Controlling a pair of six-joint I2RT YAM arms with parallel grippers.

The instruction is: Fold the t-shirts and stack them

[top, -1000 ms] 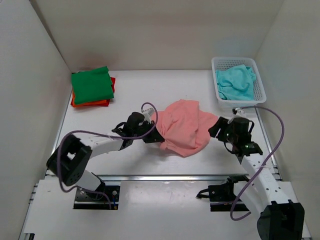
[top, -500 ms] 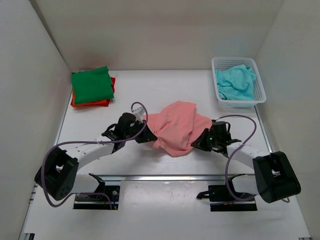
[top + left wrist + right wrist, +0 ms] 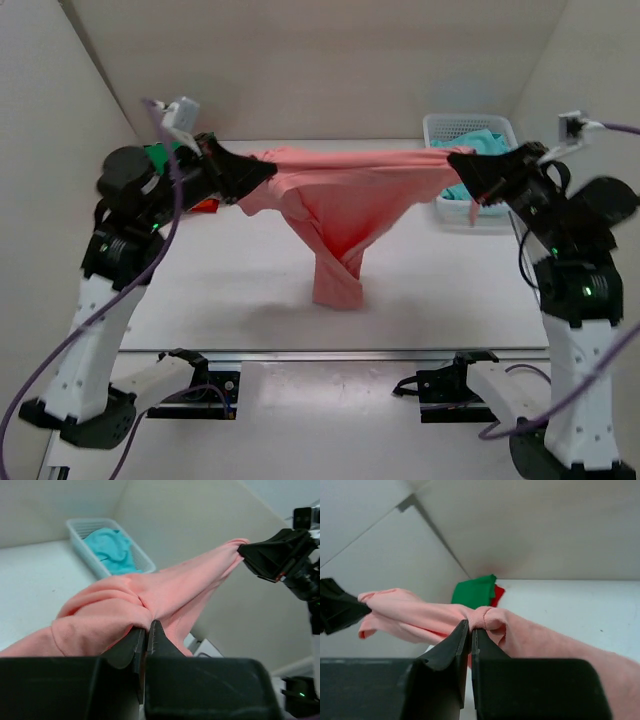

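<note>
The salmon pink t-shirt (image 3: 350, 200) is stretched in the air between both grippers, and its twisted lower end hangs down to the table (image 3: 335, 290). My left gripper (image 3: 262, 168) is shut on the shirt's left end (image 3: 148, 625). At the shirt's right end, my right gripper (image 3: 462, 160) is shut on a bunched hem (image 3: 470, 625). A folded green t-shirt (image 3: 477, 591) lies on the orange-red t-shirt (image 3: 496, 594) at the back left, mostly hidden behind the left arm in the top view. The turquoise t-shirt (image 3: 112, 550) lies crumpled in the basket.
The white mesh basket (image 3: 470, 118) stands at the back right corner, partly behind the right arm. White walls close the table in on three sides. Both arms stand tall over the table's left and right sides.
Both arms rose from table level and moved apart, lifting the pink shirt off the table and pulling it taut. The right gripper shut on the shirt's edge.
</note>
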